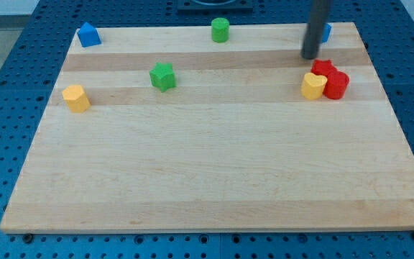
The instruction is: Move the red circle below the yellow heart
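Observation:
The red circle (336, 85) lies near the board's right edge and touches the right side of the yellow heart (312, 85). A red star (323, 67) sits just above the two and touches them. My tip (310, 57) rests on the board just above and left of the red star, above the yellow heart, with a small gap to both. The rod rises out of the view's top.
A blue block (326, 32) is partly hidden behind the rod at the top right. A green circle (220, 30) is at the top middle, a blue block (88, 34) at the top left, a green star (162, 76) left of centre, and a yellow hexagon (76, 98) at the left.

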Robot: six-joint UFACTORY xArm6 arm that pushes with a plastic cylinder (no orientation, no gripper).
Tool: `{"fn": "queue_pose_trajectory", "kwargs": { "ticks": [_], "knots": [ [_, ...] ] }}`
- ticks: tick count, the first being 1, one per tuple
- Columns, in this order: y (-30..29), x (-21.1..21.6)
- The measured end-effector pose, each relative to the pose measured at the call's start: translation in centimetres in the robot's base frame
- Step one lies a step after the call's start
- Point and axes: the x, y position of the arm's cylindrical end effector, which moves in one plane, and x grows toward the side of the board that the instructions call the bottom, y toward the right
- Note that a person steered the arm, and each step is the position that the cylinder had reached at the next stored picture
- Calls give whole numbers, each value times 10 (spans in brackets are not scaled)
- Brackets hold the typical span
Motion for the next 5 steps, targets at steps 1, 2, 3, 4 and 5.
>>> {"fn": "queue_pose_trajectory", "kwargs": {
  "ticks": [1, 2, 3, 4, 5],
  "knots": [
    [56, 7],
    [53, 44],
    [43, 50],
    [30, 74],
    [5, 107]
  ]
}}
